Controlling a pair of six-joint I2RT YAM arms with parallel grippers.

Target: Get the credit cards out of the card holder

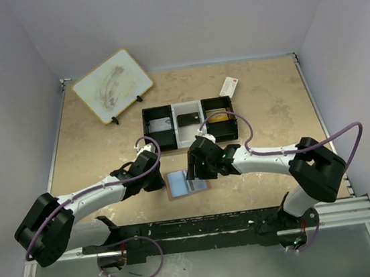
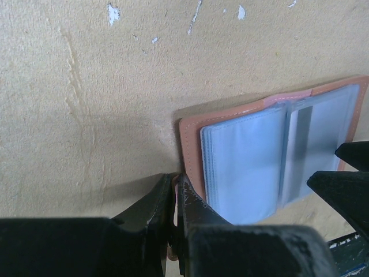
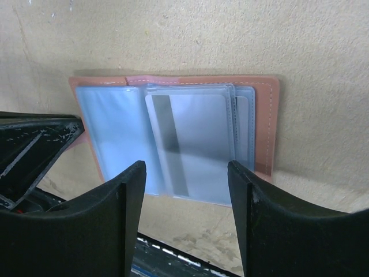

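- Two grippers flank the open holder (image 1: 187, 182), which lies flat at 6 o'clock from the tray (image 1: 147, 126).
- The left gripper (image 2: 174, 193) is clenched on the holder's 9 o'clock edge, probably pinning it open.
- The right gripper (image 3: 185, 170) hangs released over the striped card (image 3: 193, 138) in the right-hand pocket.
- Room to draw the card seems best toward 3 o'clock, away from the pinning claw.

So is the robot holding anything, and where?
The left gripper pinches the card holder by its edge; the right gripper hangs open, holding nothing.
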